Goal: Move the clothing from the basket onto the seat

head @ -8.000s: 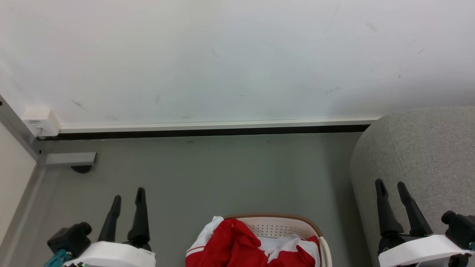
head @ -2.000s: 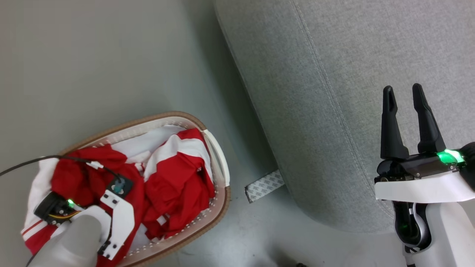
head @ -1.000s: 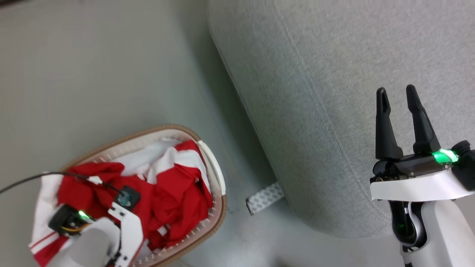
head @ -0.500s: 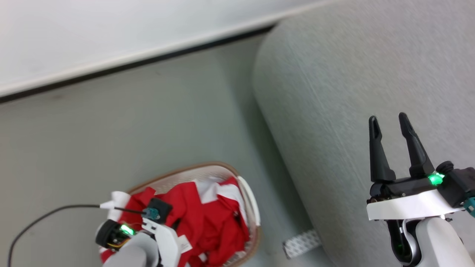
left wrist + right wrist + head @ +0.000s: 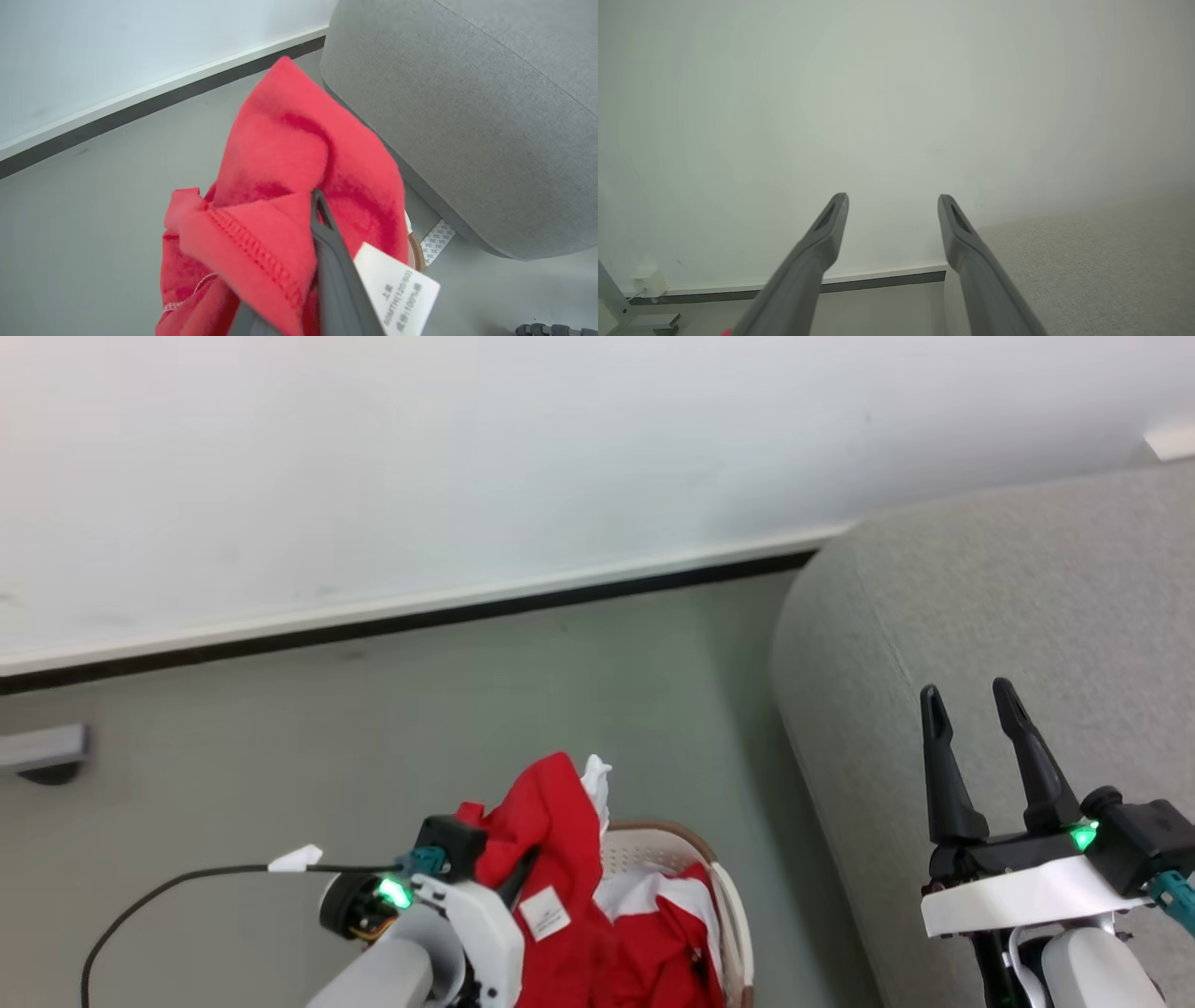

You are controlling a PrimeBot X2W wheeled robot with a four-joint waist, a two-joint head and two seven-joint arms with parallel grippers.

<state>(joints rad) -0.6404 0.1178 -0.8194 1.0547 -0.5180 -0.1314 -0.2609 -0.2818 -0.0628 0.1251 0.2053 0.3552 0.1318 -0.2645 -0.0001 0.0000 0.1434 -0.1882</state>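
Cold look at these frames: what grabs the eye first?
The bright red clothing, bunched and held up over the basket at the head view's bottom centre. The left gripper is shut on it, and a white label tag shows beside its finger. Next comes the big grey seat on the right, with the right gripper open and empty in front of it.

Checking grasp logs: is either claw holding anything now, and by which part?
Left claw: shut on the clothing, pinching a bunched fold by a stitched hem near the label tag, above the basket. Right claw: open, empty.
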